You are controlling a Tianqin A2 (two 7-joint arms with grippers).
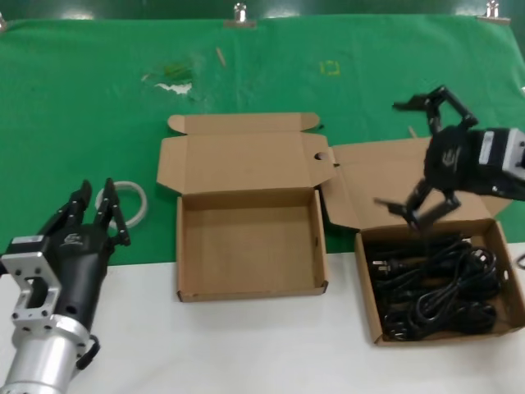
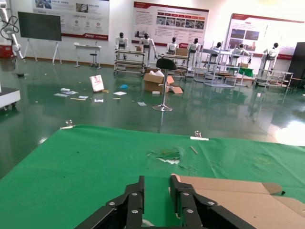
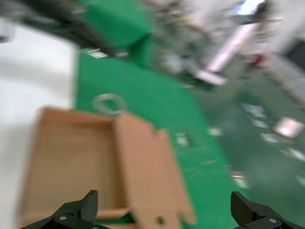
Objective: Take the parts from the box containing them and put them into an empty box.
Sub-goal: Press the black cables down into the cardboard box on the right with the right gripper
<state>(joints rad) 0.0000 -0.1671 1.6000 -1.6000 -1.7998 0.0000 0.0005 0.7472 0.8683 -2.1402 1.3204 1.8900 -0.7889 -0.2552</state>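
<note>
Hovering right gripper (image 1: 422,156), fingers spread wide and holding nothing, above the lid of the box containing them (image 1: 509,316).

Bundled black power cords (image 1: 435,283) all lie heaped inside that cardboard box at the right, on the white part of the desk (image 1: 246,345). Empty box (image 1: 248,289) sits open just beside it toward the centre, its lid folded back onto the green cloth (image 1: 82,98); the lids touch at the round hole. Left gripper (image 1: 97,212) parked low at the left, fingers (image 2: 135,200) close together with a narrow gap, holding nothing, next to a white tape ring (image 1: 141,199).
</note>
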